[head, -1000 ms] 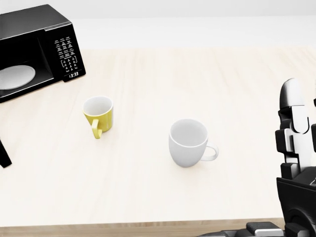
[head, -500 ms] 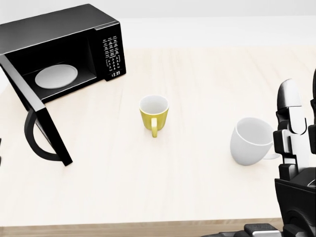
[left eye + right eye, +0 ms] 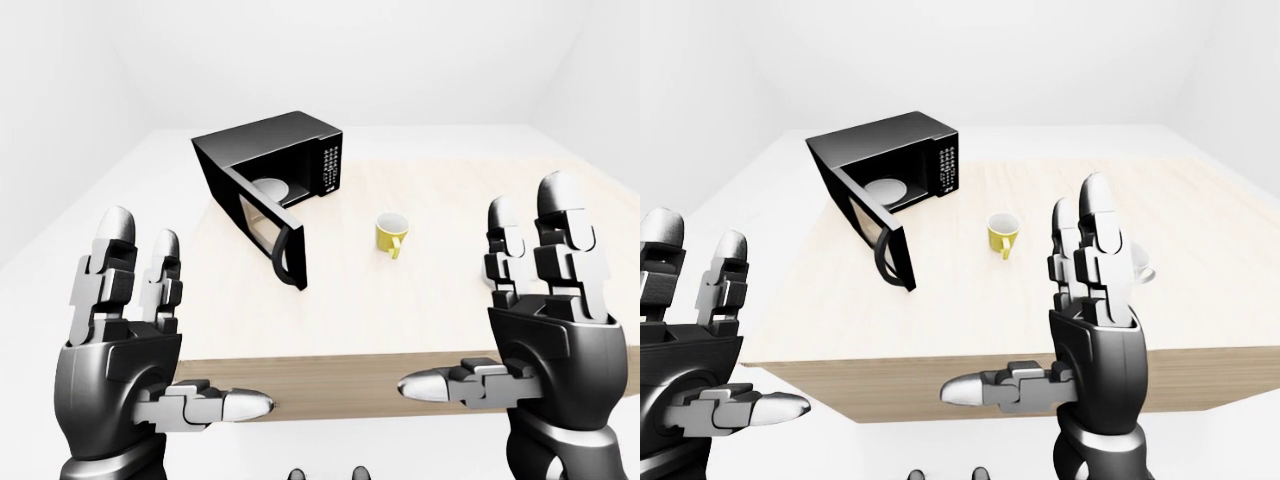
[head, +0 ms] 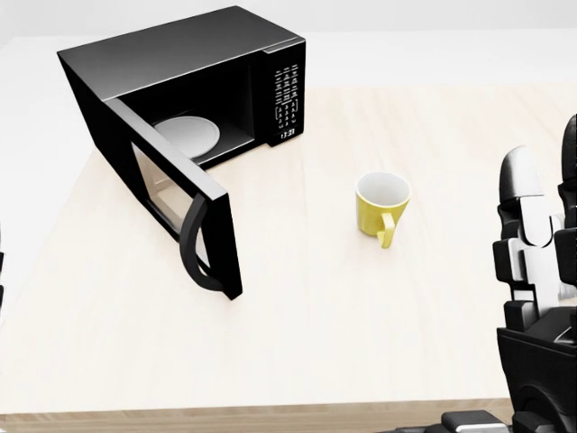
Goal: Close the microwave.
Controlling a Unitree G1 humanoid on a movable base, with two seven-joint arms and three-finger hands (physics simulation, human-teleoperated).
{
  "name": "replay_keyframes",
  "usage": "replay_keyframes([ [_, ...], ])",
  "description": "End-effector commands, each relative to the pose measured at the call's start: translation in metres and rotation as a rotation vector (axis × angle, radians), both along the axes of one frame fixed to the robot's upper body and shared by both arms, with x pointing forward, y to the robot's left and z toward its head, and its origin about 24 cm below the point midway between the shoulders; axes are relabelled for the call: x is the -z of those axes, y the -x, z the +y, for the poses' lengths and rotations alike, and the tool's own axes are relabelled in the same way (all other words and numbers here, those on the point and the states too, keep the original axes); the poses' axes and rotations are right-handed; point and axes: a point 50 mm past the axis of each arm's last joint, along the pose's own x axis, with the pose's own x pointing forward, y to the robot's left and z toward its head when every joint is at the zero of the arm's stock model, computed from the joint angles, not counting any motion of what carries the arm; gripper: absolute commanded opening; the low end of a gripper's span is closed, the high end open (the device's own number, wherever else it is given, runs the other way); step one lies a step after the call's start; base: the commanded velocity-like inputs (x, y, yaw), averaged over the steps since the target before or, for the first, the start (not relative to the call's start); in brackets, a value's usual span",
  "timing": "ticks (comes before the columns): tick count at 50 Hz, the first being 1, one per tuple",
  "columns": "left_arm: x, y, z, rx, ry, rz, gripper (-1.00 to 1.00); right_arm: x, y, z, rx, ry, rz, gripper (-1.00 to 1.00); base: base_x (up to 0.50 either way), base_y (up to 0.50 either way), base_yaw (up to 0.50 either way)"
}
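A black microwave [image 4: 185,54] stands on the table at the upper left of the head view. Its door [image 4: 176,203] hangs wide open, swung out toward the bottom of the view, handle on its end. A white turntable plate [image 4: 189,135] shows inside. My left hand [image 3: 150,330] and right hand [image 3: 500,300] are raised with spread fingers near the table's near edge, both open and holding nothing, well short of the microwave. In the head view only the right hand [image 4: 532,271] shows, at the right edge.
A yellow mug [image 4: 383,203] stands to the right of the microwave door. A white mug [image 3: 1143,270] is mostly hidden behind my right hand. The pale wooden table [image 4: 297,343] has its near edge along the bottom of the head view.
The camera has swung left, so the whole picture shifted right. The microwave and its open door came fully into view. The white mug is now mostly hidden from view behind my right hand.
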Motion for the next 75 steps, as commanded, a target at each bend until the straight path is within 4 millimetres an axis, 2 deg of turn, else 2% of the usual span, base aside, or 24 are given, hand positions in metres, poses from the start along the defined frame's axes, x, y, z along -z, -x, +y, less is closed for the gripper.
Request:
replay_keyframes([
  [1, -0.0001, -0.0001, -0.0003, 0.001, 0.001, -0.001, 1.00, 0.0006, 0.0003, 0.0011, -0.005, 0.004, 0.004, 1.00, 0.00, 0.50, 0.00],
  [42, 0.0005, 0.0002, -0.0005, 0.000, -0.001, 0.001, 1.00, 0.0019, 0.0008, 0.0046, -0.010, 0.023, 0.012, 1.00, 0.00, 0.50, 0.00],
  [75, 0.0010, 0.0000, -0.0023, -0.013, -0.031, 0.006, 1.00, -0.0004, -0.0001, 0.0029, -0.007, -0.017, -0.003, 1.00, 0.03, 0.00, 0.00],
])
